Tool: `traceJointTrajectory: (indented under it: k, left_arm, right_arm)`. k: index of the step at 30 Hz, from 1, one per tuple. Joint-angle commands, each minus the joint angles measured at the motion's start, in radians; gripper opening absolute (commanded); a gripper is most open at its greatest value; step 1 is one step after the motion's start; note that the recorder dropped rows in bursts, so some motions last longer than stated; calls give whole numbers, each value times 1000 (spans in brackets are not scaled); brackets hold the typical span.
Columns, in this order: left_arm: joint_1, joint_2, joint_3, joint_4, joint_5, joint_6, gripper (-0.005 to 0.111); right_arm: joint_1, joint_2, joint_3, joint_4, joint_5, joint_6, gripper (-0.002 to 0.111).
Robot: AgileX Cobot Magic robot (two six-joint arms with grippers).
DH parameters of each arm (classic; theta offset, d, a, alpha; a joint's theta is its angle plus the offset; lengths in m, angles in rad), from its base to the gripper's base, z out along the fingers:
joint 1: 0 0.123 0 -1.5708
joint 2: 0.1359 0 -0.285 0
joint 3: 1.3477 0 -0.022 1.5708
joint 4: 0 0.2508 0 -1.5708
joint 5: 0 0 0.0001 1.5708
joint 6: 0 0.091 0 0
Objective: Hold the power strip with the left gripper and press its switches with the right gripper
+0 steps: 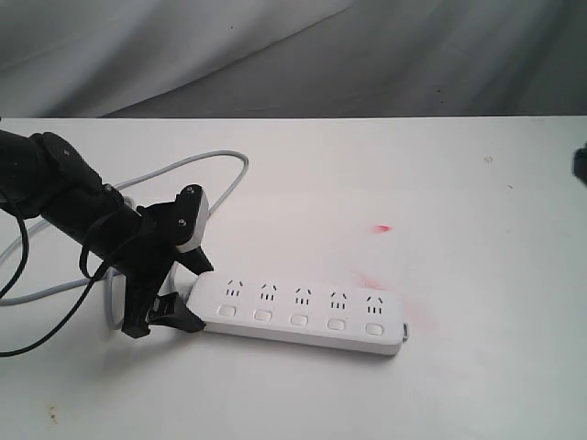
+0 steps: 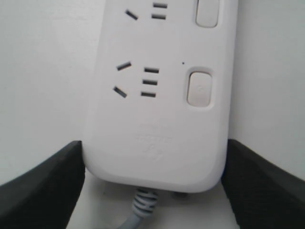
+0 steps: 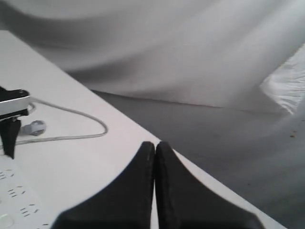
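The white power strip (image 1: 303, 312) lies flat on the white table (image 1: 459, 202), its row of switches (image 1: 299, 320) along the near side. My left gripper (image 1: 195, 295) straddles the strip's cord end. In the left wrist view the black fingers (image 2: 47, 186) press against both long sides of the strip (image 2: 157, 119), at its blank end. The grey cord (image 1: 229, 160) loops away behind the left arm. My right gripper (image 3: 155, 145) is shut on nothing and hovers well off to the right of the strip (image 3: 14, 200). Only a dark sliver of the right arm (image 1: 580, 165) shows in the exterior view.
Two faint red marks (image 1: 383, 227) stain the table beyond the strip. Crumpled grey cloth (image 1: 293, 55) hangs behind the table's far edge. A thin black cable (image 1: 18, 275) trails from the left arm at the left border.
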Motion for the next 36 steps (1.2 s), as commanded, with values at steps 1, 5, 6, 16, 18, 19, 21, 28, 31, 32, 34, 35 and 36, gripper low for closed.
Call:
traceJointTrajectory:
  k: [1,5,6,16,18,19,21,28,31,32,34,35,36]
  left_arm:
    - [-3,1,-2,-3,8,-4,59]
    - [-3,1,-2,-3,8,-4,59]
    - [-3,1,-2,-3,8,-4,59]
    - [-3,1,-2,-3,8,-4,59]
    - [-3,1,-2,-3,8,-4,59]
    - [-3,1,-2,-3,8,-4,59]
    - [-3,1,-2,-3,8,-4,59]
    - [-3,1,-2,-3,8,-4,59]
    - [-3,1,-2,-3,8,-4,59]
    - [-3,1,-2,-3,8,-4,59]
    - [-3,1,-2,-3,8,-4,59]
    - [-3,1,-2,-3,8,-4,59]
    - [-3,1,-2,-3,8,-4,59]
  right_arm:
    - [-133,-137,45,3,42,6,0]
    - [-281,-246,74,3,143,6,0]
    - [-315,-273,79,5,171,6,0]
    - [-457,-445,149,9,225,34,0]
    - [-455,-445,185,9,221,50,0]
    - [-454,-445,194,9,218,50,0]
    - [-454,-445,214,9,202,50,0]
    - [-454,-445,301,11,96,78,0]
    - [-454,-445,309,11,78,88,0]
    - [-454,-445,309,11,69,88,0]
    - [-454,-445,309,11,69,88,0]
    - [-454,-445,309,11,69,88,0]
    - [-454,-445,309,11,69,88,0]
